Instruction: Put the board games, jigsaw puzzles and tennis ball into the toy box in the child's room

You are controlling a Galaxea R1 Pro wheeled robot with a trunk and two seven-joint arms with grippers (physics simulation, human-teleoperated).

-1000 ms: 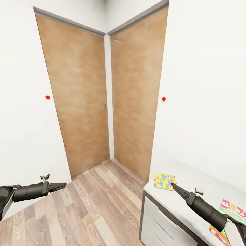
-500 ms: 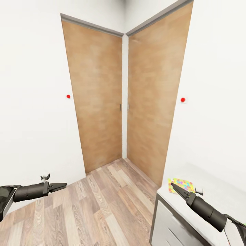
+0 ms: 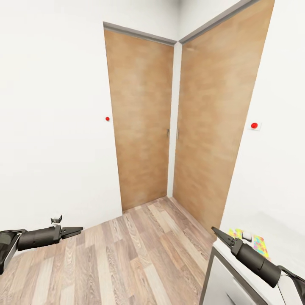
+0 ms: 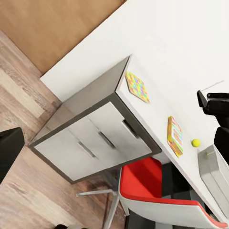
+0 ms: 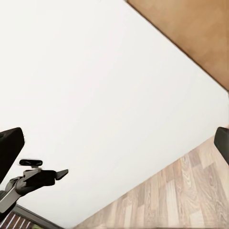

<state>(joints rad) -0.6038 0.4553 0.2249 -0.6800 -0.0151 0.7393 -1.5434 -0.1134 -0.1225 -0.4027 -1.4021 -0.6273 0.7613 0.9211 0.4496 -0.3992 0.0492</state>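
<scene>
My left gripper [image 3: 73,231] hangs open and empty over the wood floor, low on the left. My right gripper [image 3: 218,235] is open and empty above the table's [image 3: 277,231] corner, its tip in front of a multicoloured jigsaw puzzle [image 3: 259,246]. In the left wrist view the same jigsaw puzzle [image 4: 137,87] lies near the end of the table [image 4: 157,107]. Farther along lie a flat colourful board game [image 4: 175,136], the small yellow-green tennis ball [image 4: 196,142] and part of the light-grey toy box [image 4: 215,172]. A corner of the bed is in the right wrist view.
Two brown wooden doors [image 3: 144,123] meet at the room's corner ahead, between white walls with small red dots [image 3: 254,125]. Wood-plank floor [image 3: 127,254] lies open in front. White drawers [image 4: 95,138] fill the table's end, and a red chair [image 4: 148,183] stands under it.
The head camera has swung left, so doors, table corner and jigsaw have slid right in the picture. Both arms hold the same pose.
</scene>
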